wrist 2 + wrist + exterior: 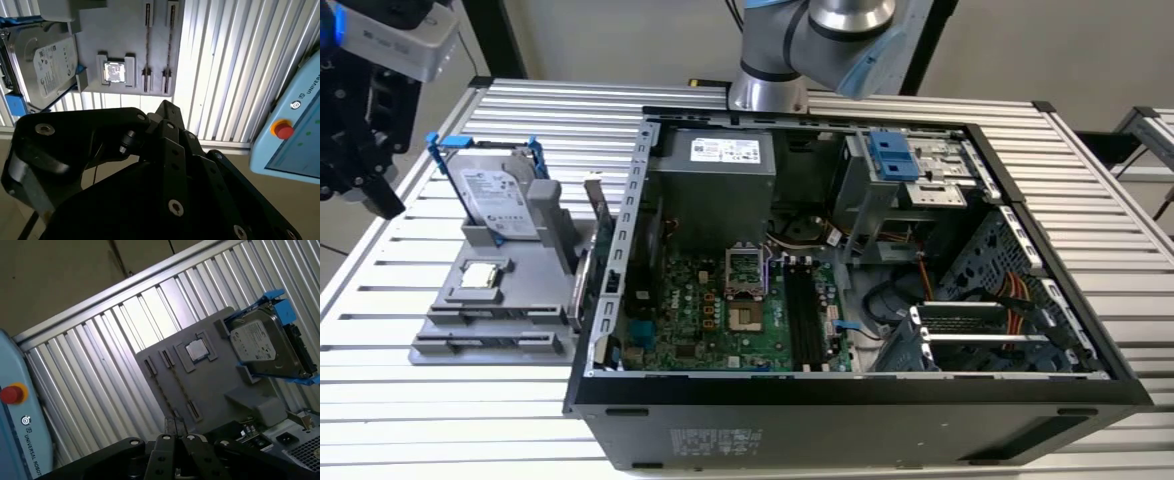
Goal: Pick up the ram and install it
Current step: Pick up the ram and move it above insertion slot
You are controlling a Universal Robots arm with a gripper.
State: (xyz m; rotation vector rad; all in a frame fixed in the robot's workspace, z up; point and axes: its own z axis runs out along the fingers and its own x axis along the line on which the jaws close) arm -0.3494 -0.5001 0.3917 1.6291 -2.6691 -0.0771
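Up at the exterior view's left, my end effector (382, 198) hangs above the slatted metal surface (534, 105), well apart from the open computer case (854, 388). In both wrist views my fingertips look pressed together, clenched on nothing (the dark links converge to one narrow tip (172, 427) (167, 106)).

Below me lies a grey holder tray (454, 300), just beside the case's wall on the exterior view's left. On it a silver hard drive (494, 190) in a blue frame stands upright at the far end, and a small square CPU chip (480, 275) sits in its seat near the middle. In both wrist views the same tray (215, 385) (115, 30) carries the hard drive (265, 345) (45, 65), the CPU chip (196, 350) (114, 71) and two long narrow slots beside the chip.

As best I can tell, the ram (177, 389) (147, 47) rests on edge in the slot nearer the CPU chip, showing as a thin dotted line; I am above it and not touching it. The second slot, just beside it, is too thin for me to say what it holds.

Inside the case the green motherboard (707, 320) lies flat, with its long black memory slots (803, 322) running side by side near the middle of the case floor. A pale blue teach pendant (295, 135) (20, 440) with a red button lies off the surface's edge in both wrist views.
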